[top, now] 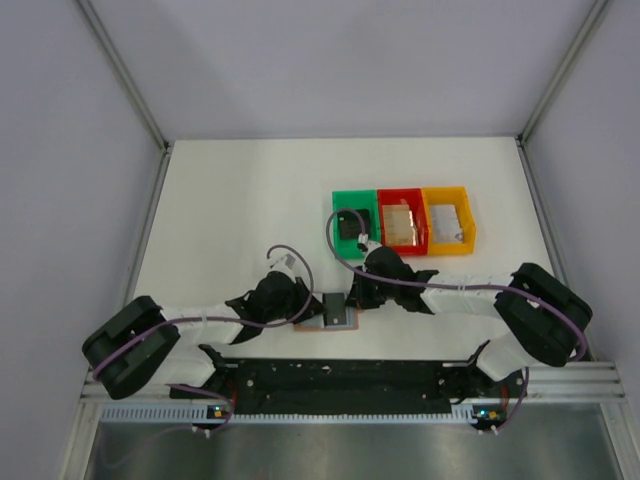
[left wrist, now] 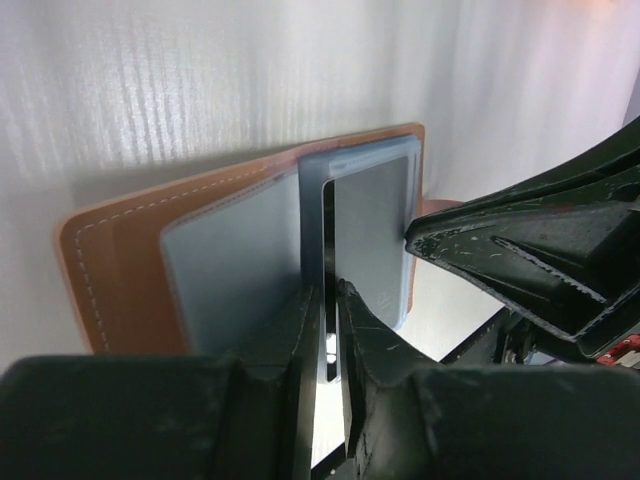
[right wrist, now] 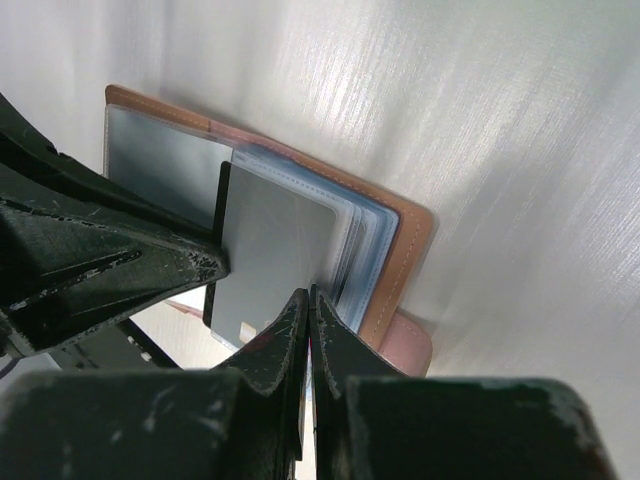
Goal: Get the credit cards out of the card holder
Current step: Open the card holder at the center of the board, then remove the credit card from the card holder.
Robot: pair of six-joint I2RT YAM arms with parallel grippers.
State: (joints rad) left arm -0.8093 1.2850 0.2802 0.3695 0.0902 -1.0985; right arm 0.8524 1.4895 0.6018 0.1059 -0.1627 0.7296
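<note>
The reddish-brown leather bifold card holder (top: pixel 340 318) lay open low-centre of the overhead frame on the white surface (top: pixel 230 200). The right pincer (right wrist: pixel 308 298) — shut — was at its blue-grey pocket page, while the left pincer (left wrist: pixel 328 290) was closing on 1 dark thin credit card (right wrist: pixel 275 255).

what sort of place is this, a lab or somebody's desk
Most likely a robot lab test cell: a white table boxed in by plain grey panels on metal framing, a left arm and right arm bolted to a rail, and a green bin, red bin and yellow bin.
</note>
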